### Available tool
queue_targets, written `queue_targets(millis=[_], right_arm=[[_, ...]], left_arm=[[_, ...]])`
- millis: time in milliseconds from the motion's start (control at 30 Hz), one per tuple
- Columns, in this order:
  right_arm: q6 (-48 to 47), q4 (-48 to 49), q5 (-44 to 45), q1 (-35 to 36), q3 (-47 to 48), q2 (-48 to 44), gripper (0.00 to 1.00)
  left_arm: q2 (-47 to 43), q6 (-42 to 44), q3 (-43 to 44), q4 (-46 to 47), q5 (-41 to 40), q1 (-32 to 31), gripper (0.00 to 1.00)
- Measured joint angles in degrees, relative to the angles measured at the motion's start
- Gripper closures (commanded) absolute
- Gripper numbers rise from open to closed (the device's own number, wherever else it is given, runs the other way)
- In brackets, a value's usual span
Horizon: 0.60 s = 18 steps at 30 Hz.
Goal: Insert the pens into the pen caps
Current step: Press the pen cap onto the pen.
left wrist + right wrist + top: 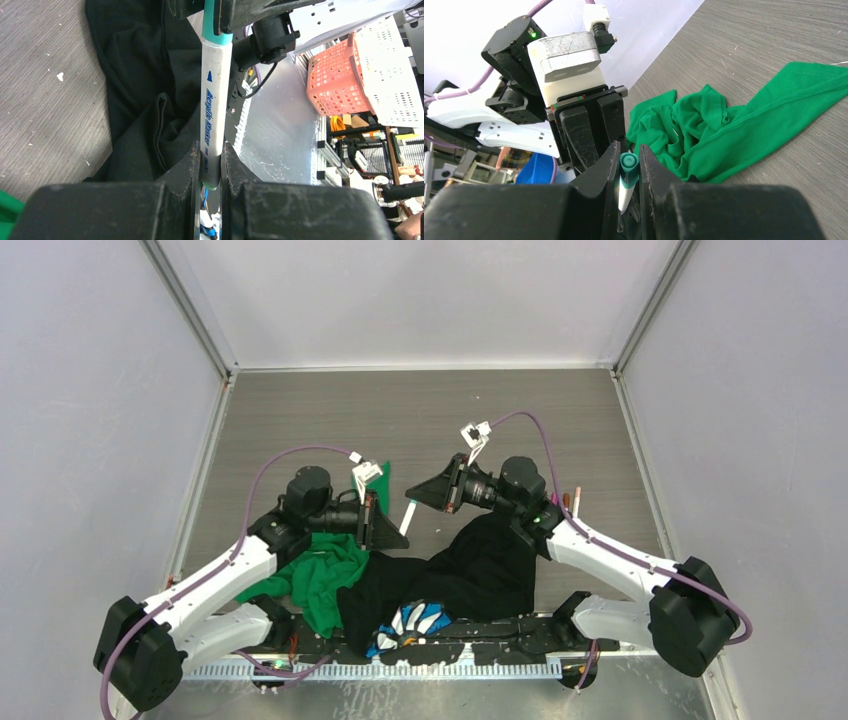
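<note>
Grey wood-grain laminate forms the bench [400, 410], which is enclosed by plain white walls on its far, left and right edges. We note two crumpled cloths by the near edge. A green cloth [320, 575] lies toward the left, and a black cloth [480, 565] lies toward the right, touching the green one. A blue-and-white striped item [415, 620] rests at the near edge against the black cloth.

Both arms reach inward and face each other about midway between the left and right edges, raised above the bench surface.

1. The left gripper [210, 152] is clenched on the lower barrel of a white pen [216, 100] printed "Acrylic Marker". The pen stands straight out from between the fingers.
2. The right gripper [629, 152] is clenched on a teal cap [629, 161]. In the right wrist view we see the cap's round end between the fingers.
3. In the left wrist view the teal cap meets the white barrel with no visible gap. We cannot tell how far the tip sits inside the cap.

A few spare pens [576, 498] lie near the right edge, just beside the right arm. They are too small for us to read further detail.

Beyond the near edge, the left wrist view shows an orange basket [335, 80] and a white basket [390, 70].
</note>
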Motion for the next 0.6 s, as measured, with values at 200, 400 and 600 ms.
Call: queue_targets(millis=[200,400,600], right_arm=[[3.3,4.3,1.5,0.5,-2.2,0.7,0.99],[3.6,5.0,3.2,1.2,-2.2,1.0,0.99],[2.4,5.2,4.5,1.4,-1.9,1.0,0.99]], left_arm=[[0.0,-0.2,-0.4,0.0,0.0,0.0,1.0],[1.1,-2.9,-0.5,1.7,2.6,1.6,1.0],[2.5,-5.7,-0.8,5.8,6.9,3.9,1.0]])
